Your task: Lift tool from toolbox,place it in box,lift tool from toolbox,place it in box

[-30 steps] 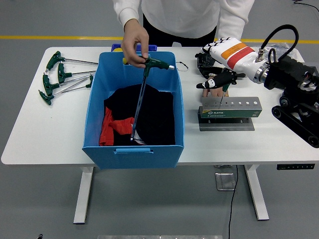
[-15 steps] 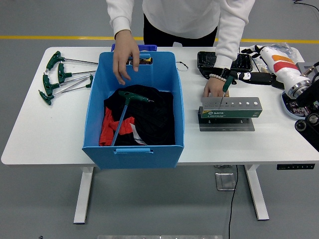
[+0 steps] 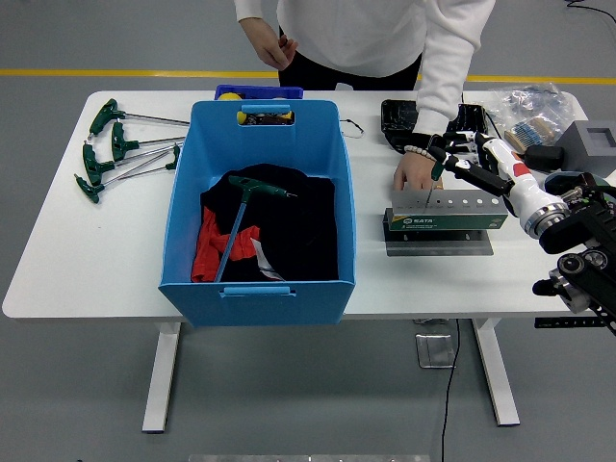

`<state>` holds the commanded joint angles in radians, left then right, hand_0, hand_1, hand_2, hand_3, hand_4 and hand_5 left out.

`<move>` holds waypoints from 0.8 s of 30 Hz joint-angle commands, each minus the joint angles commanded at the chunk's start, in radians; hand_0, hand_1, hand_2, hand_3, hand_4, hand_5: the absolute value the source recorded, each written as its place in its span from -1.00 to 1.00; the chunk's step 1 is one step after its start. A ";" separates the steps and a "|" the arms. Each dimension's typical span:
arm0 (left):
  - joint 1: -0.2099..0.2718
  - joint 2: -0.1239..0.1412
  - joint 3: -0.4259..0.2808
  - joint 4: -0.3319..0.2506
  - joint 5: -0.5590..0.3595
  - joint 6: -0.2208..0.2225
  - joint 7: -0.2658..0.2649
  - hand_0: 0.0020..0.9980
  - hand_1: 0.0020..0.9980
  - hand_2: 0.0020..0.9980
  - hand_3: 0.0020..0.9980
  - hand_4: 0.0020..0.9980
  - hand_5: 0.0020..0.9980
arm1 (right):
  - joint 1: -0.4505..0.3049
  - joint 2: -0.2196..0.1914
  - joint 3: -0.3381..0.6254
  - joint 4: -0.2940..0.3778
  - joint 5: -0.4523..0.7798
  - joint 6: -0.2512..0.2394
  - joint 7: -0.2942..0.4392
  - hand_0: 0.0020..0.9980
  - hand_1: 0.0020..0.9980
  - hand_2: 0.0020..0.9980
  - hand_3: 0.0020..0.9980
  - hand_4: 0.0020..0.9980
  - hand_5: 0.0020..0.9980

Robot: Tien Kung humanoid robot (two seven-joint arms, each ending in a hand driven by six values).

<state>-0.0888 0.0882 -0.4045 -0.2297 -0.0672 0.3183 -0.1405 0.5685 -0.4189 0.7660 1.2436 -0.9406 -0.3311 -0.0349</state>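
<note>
A big blue box (image 3: 258,289) stands left of centre, with black and red cloth in it. A green T-handle wrench (image 3: 237,227) lies inside on the cloth. A grey tool holder (image 3: 445,212) sits right of the box. A green-handled tool (image 3: 438,166) stands upright in its left end. My right hand (image 3: 447,161) reaches in from the right and its fingers are open at that green handle. A person's hand (image 3: 415,174) rests against the holder's left end, just under the handle. The person's other hand (image 3: 274,44) is drawn back near the body.
Several green T-handle wrenches (image 3: 114,146) lie at the table's far left. A small blue bin (image 3: 258,93) stands behind the box. Black cases (image 3: 402,120), a plastic bag (image 3: 529,104) and a grey block (image 3: 593,142) crowd the far right.
The person let the wrench drop into the blue box and pulled that hand back. My right forearm swung down and right while the fingers stayed at the green handle.
</note>
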 joint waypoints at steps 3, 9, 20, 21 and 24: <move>-0.001 0.001 0.005 0.000 -0.006 -0.001 -0.002 0.45 0.51 0.58 0.45 0.49 0.31 | -0.001 0.004 0.010 -0.008 0.130 -0.013 0.005 0.20 0.14 0.42 0.72 1.00 0.64; -0.004 0.001 0.015 -0.001 -0.019 -0.002 -0.005 0.45 0.50 0.58 0.45 0.49 0.31 | -0.015 0.012 0.016 -0.043 0.383 -0.027 0.009 0.20 0.14 0.42 0.72 1.00 0.66; -0.007 -0.001 0.020 -0.001 -0.026 -0.004 -0.006 0.45 0.50 0.58 0.45 0.49 0.31 | -0.045 0.021 -0.012 -0.060 0.726 -0.038 0.011 0.19 0.12 0.41 0.73 1.00 0.68; -0.007 -0.001 0.020 -0.001 -0.026 -0.004 -0.006 0.45 0.51 0.58 0.45 0.49 0.31 | -0.045 0.022 -0.015 -0.060 0.728 -0.037 0.011 0.18 0.10 0.40 0.73 1.00 0.68; -0.009 -0.001 0.022 -0.001 -0.029 -0.005 -0.007 0.45 0.51 0.58 0.45 0.49 0.31 | -0.045 0.026 -0.029 -0.059 0.737 -0.033 0.009 0.18 0.10 0.40 0.73 1.00 0.68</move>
<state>-0.0976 0.0869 -0.3825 -0.2310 -0.0957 0.3137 -0.1475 0.5237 -0.3933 0.7372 1.1841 -0.2034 -0.3641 -0.0264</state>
